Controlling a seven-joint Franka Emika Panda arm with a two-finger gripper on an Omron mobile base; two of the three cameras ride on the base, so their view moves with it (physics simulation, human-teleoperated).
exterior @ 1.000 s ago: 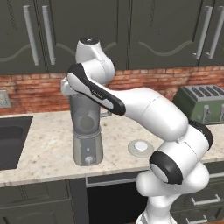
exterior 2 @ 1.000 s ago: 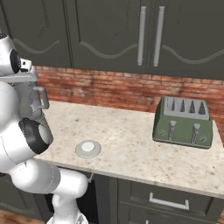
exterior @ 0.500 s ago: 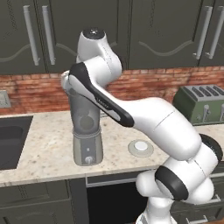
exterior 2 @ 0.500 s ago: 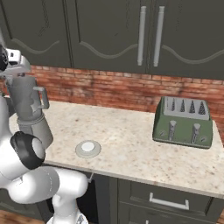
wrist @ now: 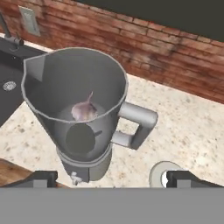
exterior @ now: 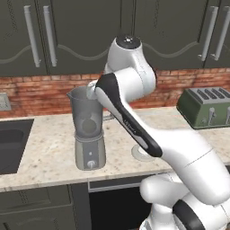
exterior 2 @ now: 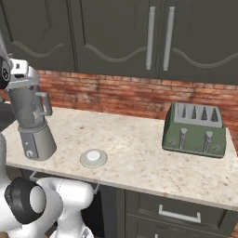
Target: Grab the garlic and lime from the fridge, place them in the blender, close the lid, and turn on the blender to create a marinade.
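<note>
- One arm, reared up, hand above the blender [exterior: 89, 130] mouth, facing down
- Gripper [wrist: 111, 178] fingers spread wide, holding nothing
- Garlic [wrist: 84, 110] lying in jug bottom
- Lid [exterior 2: 94, 157] flat on counter [exterior 2: 139, 144] beside the blender

You had a speckled beige counter [exterior 2: 139, 144] running along a red brick backsplash [exterior 2: 116, 95], with dark panelled cupboards [exterior 2: 116, 37] and their long bar handles [exterior 2: 149, 37] hanging above it. A green slotted toaster [exterior 2: 196, 130] stood upright on the counter near the wall, well apart from everything else, its two levers facing you. To the far left, a dark sink [exterior: 11, 146] was set into the counter, and what looked like a faucet base [wrist: 15, 40] sat at its back edge, though the view was too tight for you to be sure. A pale wall outlet [wrist: 29, 19] was mounted on the brick above the sink. Below the counter edge, you could see a dark drawer with a bar pull [exterior 2: 179, 216].
</note>
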